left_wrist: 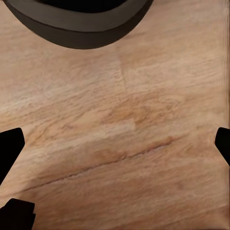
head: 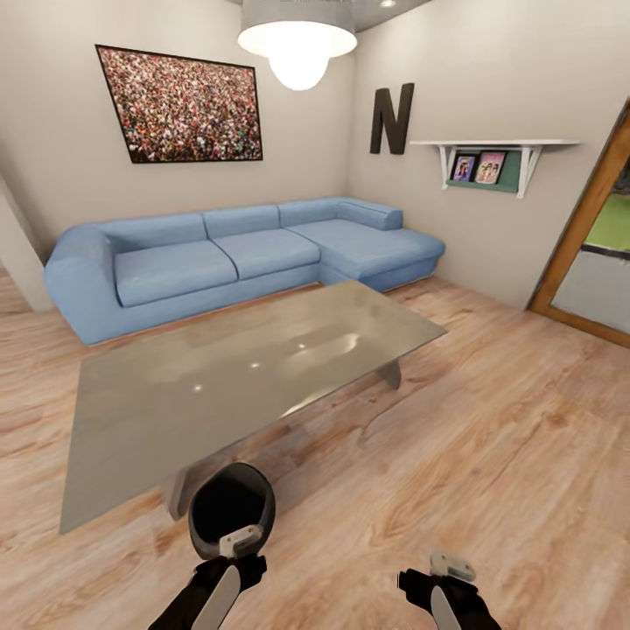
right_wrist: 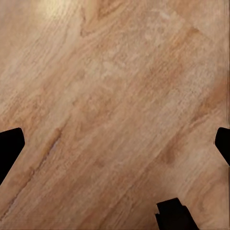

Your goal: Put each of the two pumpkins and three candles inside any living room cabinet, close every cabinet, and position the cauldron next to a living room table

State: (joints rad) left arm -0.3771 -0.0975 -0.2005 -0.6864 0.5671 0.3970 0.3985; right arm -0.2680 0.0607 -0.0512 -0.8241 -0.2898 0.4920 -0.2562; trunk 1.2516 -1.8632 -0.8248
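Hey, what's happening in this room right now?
A two-armed robot stands on the wood floor facing a blue sofa. The cauldron sits on the floor beside the near corner of the grey table. The left gripper hangs open near it, holding nothing; the right gripper is also open over bare floor.

Blue L-shaped sofa [head: 236, 254] against the far walls, its chaise end running along the right-hand wall. Above its long back hangs a dark-framed picture [head: 182, 105] of a dense speckled crowd pattern. Round pendant lamp [head: 297, 39] lit, hanging from the ceiling near the room corner. Black letter N [head: 391, 119] mounted on the right-hand wall; beside it a white bracket shelf [head: 494, 157] holding two small framed photos [head: 477, 167] against a green back panel. Wood-framed door [head: 591, 254] at the far right edge, greenery visible through its glass. Light wood-plank floor [head: 490, 455] throughout, grain clear in both wrist views.
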